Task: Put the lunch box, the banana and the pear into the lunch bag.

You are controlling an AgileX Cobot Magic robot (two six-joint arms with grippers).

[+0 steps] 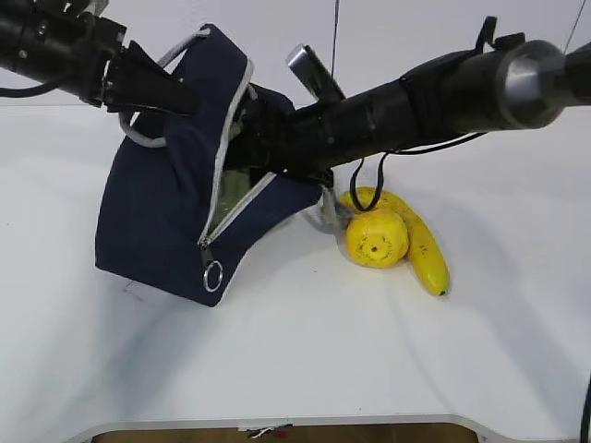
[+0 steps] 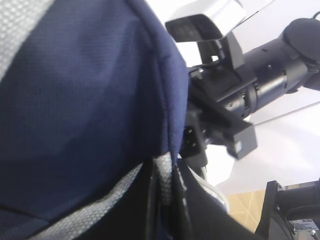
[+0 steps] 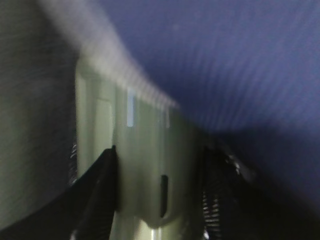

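The lunch bag (image 1: 166,221) occupies the left centre of the exterior view, tilted on the white table (image 1: 305,369), its zipper open and the metal ring pull (image 1: 213,276) hanging at the lower front corner. The left tool (image 1: 148,88), at the upper left of that view, is closed on the bag's upper edge by the grey webbing handle (image 1: 138,137); the left wrist view shows navy fabric and grey webbing (image 2: 165,182) pinched between its dark fingers (image 2: 145,210). The right arm (image 1: 434,97) reaches in from the upper right, and its tool end is inside the bag opening, hidden in the exterior view. In the right wrist view the right tool (image 3: 160,200) is a little over half open, clamped on the pale green lunch box (image 3: 145,165), with blue bag fabric filling the upper right of the frame. The pear (image 1: 377,238) lies on the table right of the bag, touching the banana (image 1: 423,249), which curves behind it toward the lower right.
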